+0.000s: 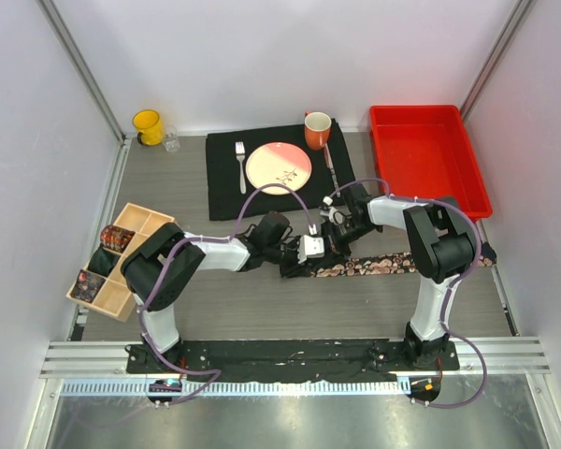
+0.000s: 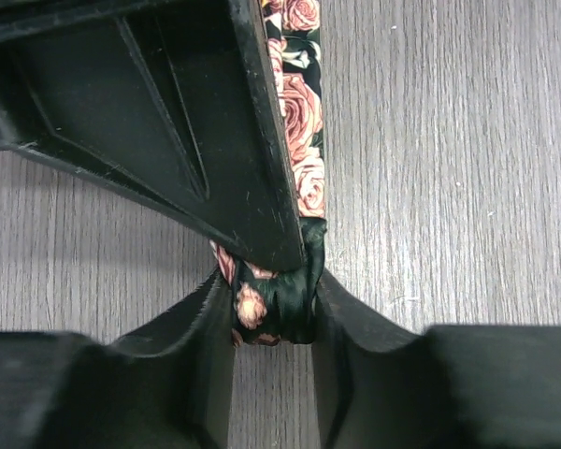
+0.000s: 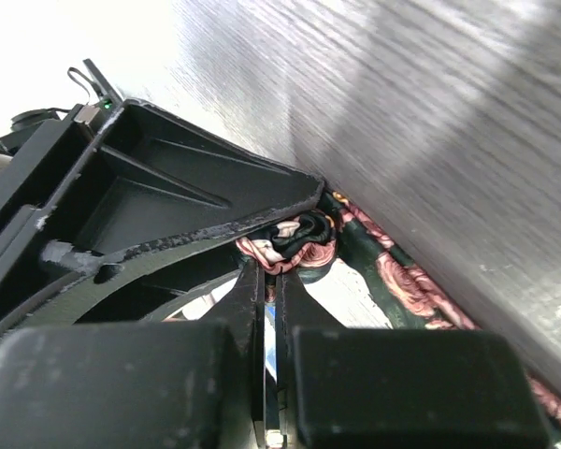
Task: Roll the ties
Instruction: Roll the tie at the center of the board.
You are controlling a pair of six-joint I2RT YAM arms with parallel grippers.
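Tie (image 2: 300, 122) end is pinched in left end effector (image 2: 271, 313).

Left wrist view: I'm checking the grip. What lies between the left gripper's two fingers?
The folded end of the floral tie, pinched by the left gripper; the left wrist view shows it.

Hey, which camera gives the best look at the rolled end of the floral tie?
Left wrist: the floral tie's rolled end sits centred and sharp, pinched in the left gripper. Top external shows only its flat strip; the roll is hidden there. Right wrist catches just a crumpled edge.
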